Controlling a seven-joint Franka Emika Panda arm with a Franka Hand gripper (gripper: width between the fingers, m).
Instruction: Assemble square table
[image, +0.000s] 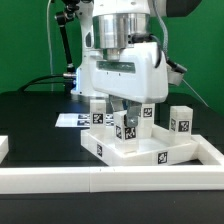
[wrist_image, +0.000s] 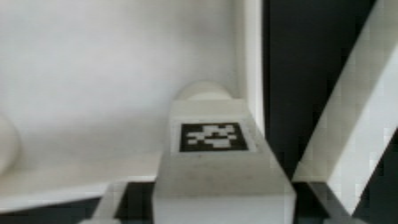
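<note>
The square tabletop (image: 135, 148) lies flat on the black work surface, pushed close against the long white rail (image: 110, 180) at the front — probably so the rail braces it while legs are fitted. It is a white plastic slab with a raised rim and a black-and-white tag on its front edge.

Three white tagged legs stand upright around it: one (image: 97, 112) at its corner toward the exterior view's left, one (image: 146, 115) behind the gripper, and one (image: 180, 119) toward the exterior view's right.

A fourth leg (image: 124, 127) is upright over the near corner of the slab, directly under the gripper (image: 122, 112). The wrist view shows the same leg (wrist_image: 217, 150) — white, tapered, tag facing the camera — rising between the two fingers (wrist_image: 347, 130). The jaws stand part-closed against its sides, so the gripper is judged to be grasping this leg, presumably to seat it in the slab. Whether the leg's foot touches the slab cannot be told.

The marker board (image: 72, 120) lies flat behind, well clear.
</note>
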